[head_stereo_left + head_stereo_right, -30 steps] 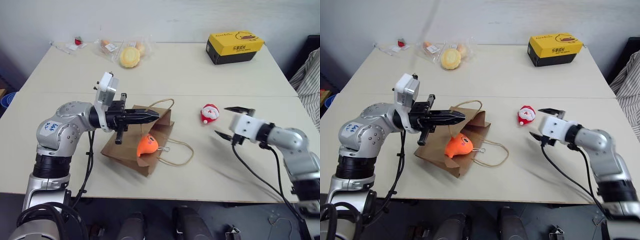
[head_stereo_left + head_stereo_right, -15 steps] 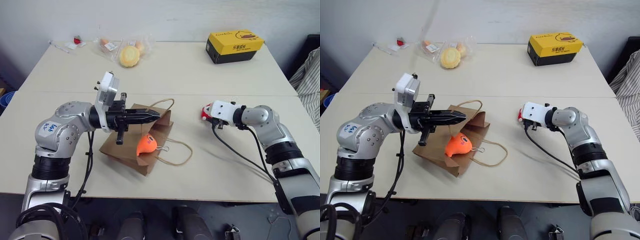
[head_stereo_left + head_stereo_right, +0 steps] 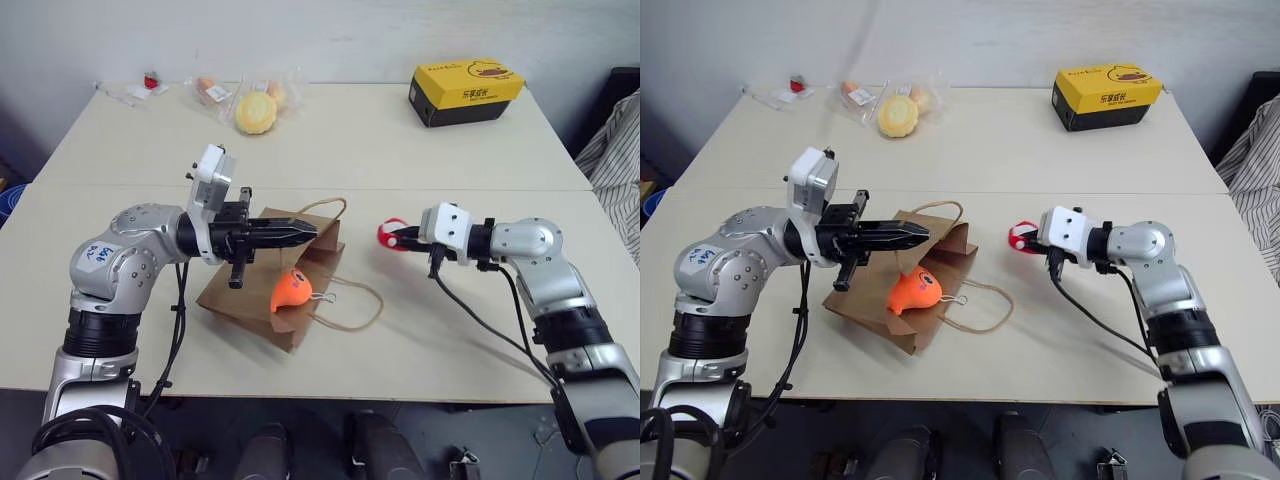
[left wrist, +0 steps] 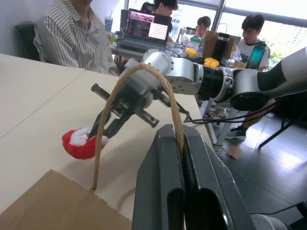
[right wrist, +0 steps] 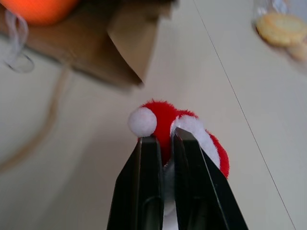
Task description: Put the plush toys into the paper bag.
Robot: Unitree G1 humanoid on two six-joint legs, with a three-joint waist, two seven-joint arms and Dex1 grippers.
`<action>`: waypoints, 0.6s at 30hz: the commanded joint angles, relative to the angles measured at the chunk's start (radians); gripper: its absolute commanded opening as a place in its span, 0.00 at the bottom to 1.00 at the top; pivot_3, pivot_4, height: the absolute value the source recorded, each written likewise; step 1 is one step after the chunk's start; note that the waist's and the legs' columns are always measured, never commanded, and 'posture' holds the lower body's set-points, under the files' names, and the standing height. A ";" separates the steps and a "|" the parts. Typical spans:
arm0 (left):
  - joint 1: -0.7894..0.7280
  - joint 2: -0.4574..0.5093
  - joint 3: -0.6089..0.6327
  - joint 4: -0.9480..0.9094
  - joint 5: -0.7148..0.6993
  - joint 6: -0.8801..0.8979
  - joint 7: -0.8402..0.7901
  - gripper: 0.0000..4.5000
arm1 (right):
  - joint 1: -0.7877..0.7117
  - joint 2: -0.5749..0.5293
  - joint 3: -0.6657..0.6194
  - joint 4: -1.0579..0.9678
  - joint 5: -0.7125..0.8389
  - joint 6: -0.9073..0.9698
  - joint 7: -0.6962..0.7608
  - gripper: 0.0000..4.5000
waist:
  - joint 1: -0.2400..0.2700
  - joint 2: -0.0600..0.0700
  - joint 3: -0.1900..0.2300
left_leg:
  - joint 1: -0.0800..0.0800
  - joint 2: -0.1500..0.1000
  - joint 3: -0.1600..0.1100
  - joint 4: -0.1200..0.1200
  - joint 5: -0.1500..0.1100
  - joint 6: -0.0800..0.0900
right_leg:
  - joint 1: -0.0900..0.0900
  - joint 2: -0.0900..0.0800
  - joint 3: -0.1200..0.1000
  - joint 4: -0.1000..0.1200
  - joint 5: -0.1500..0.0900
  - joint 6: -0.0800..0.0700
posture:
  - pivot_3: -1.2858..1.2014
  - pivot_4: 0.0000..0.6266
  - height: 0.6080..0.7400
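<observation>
Two pale tables (image 3: 400, 150) stand pushed together before a plain light wall (image 3: 330, 35), with bright windows (image 4: 268, 7) beyond seated people (image 4: 72, 33).

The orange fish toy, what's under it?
The orange fish toy lies in the open mouth of the brown paper bag. Whatever is deeper inside the bag is hidden.

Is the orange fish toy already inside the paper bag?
Yes, at least partly: the orange fish toy is lying in the open mouth of the paper bag, beside a loop handle.
</observation>
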 commanded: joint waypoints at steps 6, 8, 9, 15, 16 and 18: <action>-0.014 0.001 0.028 -0.014 -0.026 0.004 -0.003 0.00 | 0.047 0.082 0.079 -0.306 0.076 0.222 -0.047 0.00 | 0.001 0.000 0.000 | 0.000 -0.001 -0.001 0.003 -0.001 0.001 | 0.001 -0.001 0.000 -0.002 0.000 0.000 | 0.52 0.24 1.00; -0.022 0.002 0.023 -0.014 -0.040 0.025 -0.013 0.00 | -0.002 0.164 0.133 -0.233 0.009 0.265 -0.124 0.00 | -0.003 0.000 0.000 | 0.000 -0.001 -0.001 0.003 -0.001 0.001 | 0.001 -0.001 0.000 -0.002 0.000 0.000 | 0.52 0.24 1.00; -0.024 0.003 0.022 -0.016 -0.045 0.032 -0.017 0.00 | -0.020 0.195 0.149 -0.200 -0.012 0.272 -0.149 0.00 | -0.004 0.000 0.000 | 0.000 -0.001 -0.001 0.003 -0.001 0.001 | 0.001 -0.001 0.000 -0.001 0.000 0.000 | 0.52 0.24 1.00; -0.019 -0.003 0.007 -0.037 -0.057 0.058 -0.035 0.00 | -0.086 0.342 0.193 0.000 -0.117 0.211 -0.292 0.00 | 0.000 0.000 0.000 | -0.001 -0.001 -0.001 0.004 -0.001 0.001 | 0.000 -0.001 0.000 -0.001 0.000 0.000 | 0.52 0.24 1.00; -0.017 -0.005 0.004 -0.038 -0.057 0.058 -0.040 0.00 | -0.098 0.372 0.189 0.039 -0.131 0.191 -0.329 0.00 | 0.000 0.000 0.000 | -0.001 -0.001 -0.001 0.004 -0.001 0.001 | 0.000 -0.001 0.000 -0.001 0.000 0.000 | 0.52 0.24 1.00; -0.014 -0.006 -0.002 -0.037 -0.055 0.054 -0.050 0.00 | -0.114 0.415 0.185 0.105 -0.153 0.148 -0.375 0.00 | -0.002 0.000 0.000 | -0.001 -0.001 -0.001 0.004 -0.001 0.001 | 0.000 -0.001 0.000 -0.001 0.000 0.000 | 0.52 0.24 1.00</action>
